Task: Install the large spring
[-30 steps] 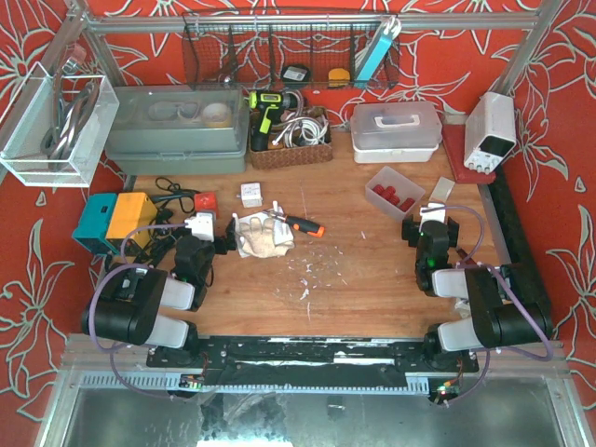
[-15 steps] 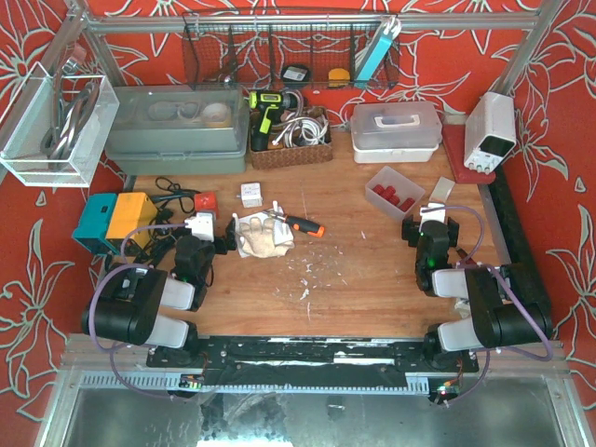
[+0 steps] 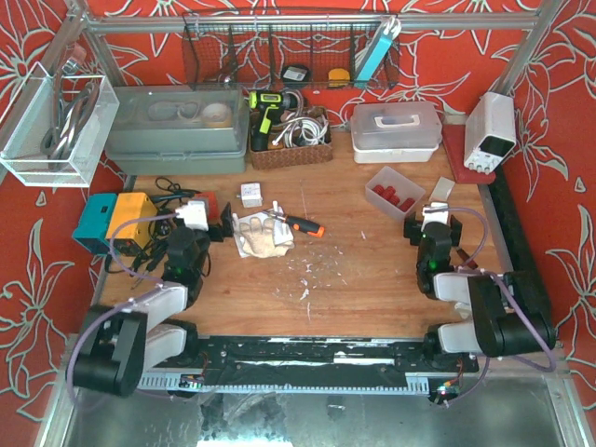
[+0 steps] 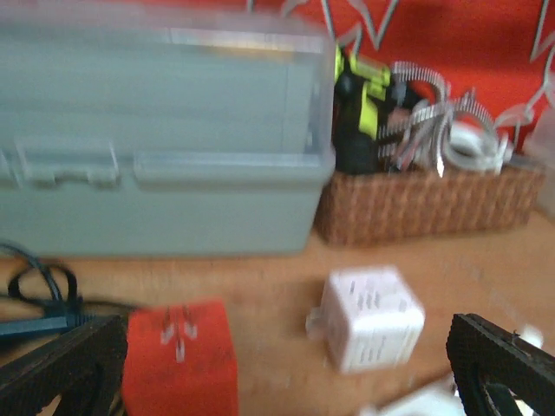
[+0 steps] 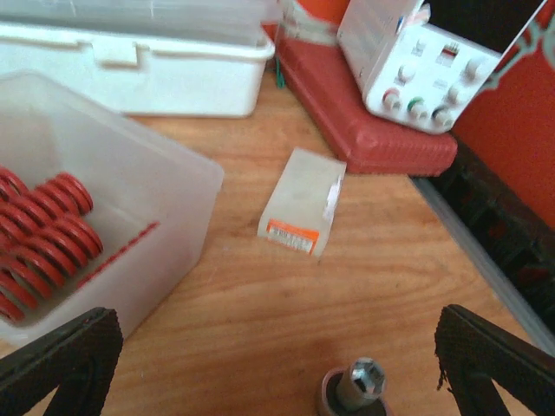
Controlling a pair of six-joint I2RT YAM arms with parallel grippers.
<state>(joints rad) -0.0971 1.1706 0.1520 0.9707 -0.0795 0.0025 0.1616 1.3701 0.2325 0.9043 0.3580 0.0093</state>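
Several large red springs (image 5: pixel 39 227) lie in a clear plastic bin (image 5: pixel 165 186) at the left of the right wrist view; the bin also shows in the top view (image 3: pixel 377 179). A short bolt (image 5: pixel 360 381) stands upright on a round base just ahead of my right gripper (image 5: pixel 277 368), which is open and empty. In the top view the right gripper (image 3: pixel 433 222) sits just below and to the right of the bin. My left gripper (image 4: pixel 277 373) is open and empty, facing a red block (image 4: pixel 178 360) and a white cube adapter (image 4: pixel 373 316); it shows in the top view (image 3: pixel 207 222) at the table's left.
A grey lidded box (image 3: pixel 177 130), a wicker basket (image 3: pixel 291 149) with a drill, a white lidded box (image 3: pixel 396 130) and a power supply (image 3: pixel 491 130) line the back. A small packet (image 5: pixel 303 201) lies beside the bin. A cloth and orange-handled tool (image 3: pixel 270 228) lie at centre-left.
My left arm has moved, raising its open gripper almost straight up. The right arm has barely shifted.
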